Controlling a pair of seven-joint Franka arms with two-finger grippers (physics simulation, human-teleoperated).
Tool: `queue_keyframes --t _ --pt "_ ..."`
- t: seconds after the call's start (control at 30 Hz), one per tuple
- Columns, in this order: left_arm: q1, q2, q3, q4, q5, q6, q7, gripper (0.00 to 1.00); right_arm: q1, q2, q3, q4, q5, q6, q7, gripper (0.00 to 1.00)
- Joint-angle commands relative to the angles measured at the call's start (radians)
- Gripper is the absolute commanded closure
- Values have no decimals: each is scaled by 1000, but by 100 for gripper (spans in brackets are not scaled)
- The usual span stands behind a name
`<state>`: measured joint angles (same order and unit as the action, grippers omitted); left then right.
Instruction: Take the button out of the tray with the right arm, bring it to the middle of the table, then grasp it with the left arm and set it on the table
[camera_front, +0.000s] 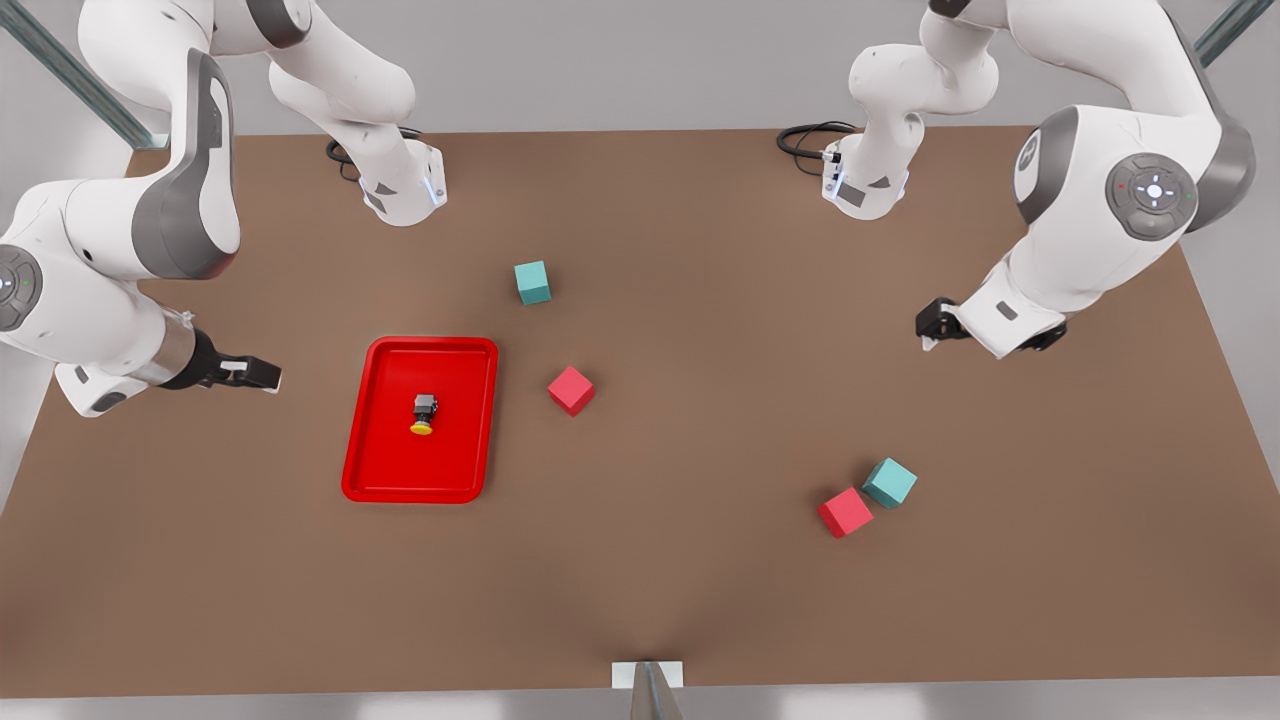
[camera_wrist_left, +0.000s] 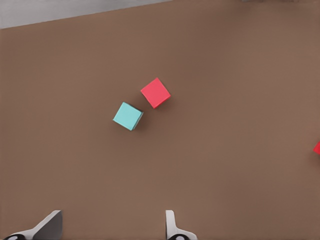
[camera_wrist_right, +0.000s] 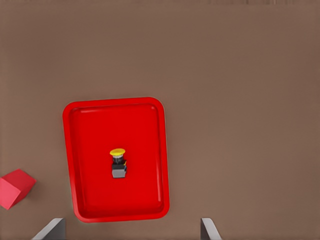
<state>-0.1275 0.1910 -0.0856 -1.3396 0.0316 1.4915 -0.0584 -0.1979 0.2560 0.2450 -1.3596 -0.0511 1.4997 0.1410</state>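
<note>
While button lies mid-tray, right gripper beside it, left gripper far, jaws apart.

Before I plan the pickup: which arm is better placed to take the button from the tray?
Right. Its open claw hangs beside the tray, the button in its wrist view. The left claw waits, open, near a red-teal cube pair.

Evenly lit, bright and diffuse, with no hard highlights anywhere. Soft, short shadows only: a faint dark edge tight under the teal cube and the red cube, another hugging the tray rim. Matte table without glare, slightly darker toward its near edge in the front view. Mildly soft rendering throughout, no visible edge distortion.
</note>
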Motion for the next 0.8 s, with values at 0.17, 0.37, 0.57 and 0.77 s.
queue_keyframes --t 0.17,0.37,0.57,0.77 --pt "0 7 0 0 2 12 -15 0 26 23 10 -7 14 5 -12 0" --pt "0 10 -2 0 2 12 -17 0 190 181 11 -46 27 14 17 0" --pt "2 16 -3 0 2 12 -15 0 123 243 13 -326 0 379 19 0" --pt "3 22 -3 0 2 12 -17 0 120 143 13 -641 72 904 37 0"
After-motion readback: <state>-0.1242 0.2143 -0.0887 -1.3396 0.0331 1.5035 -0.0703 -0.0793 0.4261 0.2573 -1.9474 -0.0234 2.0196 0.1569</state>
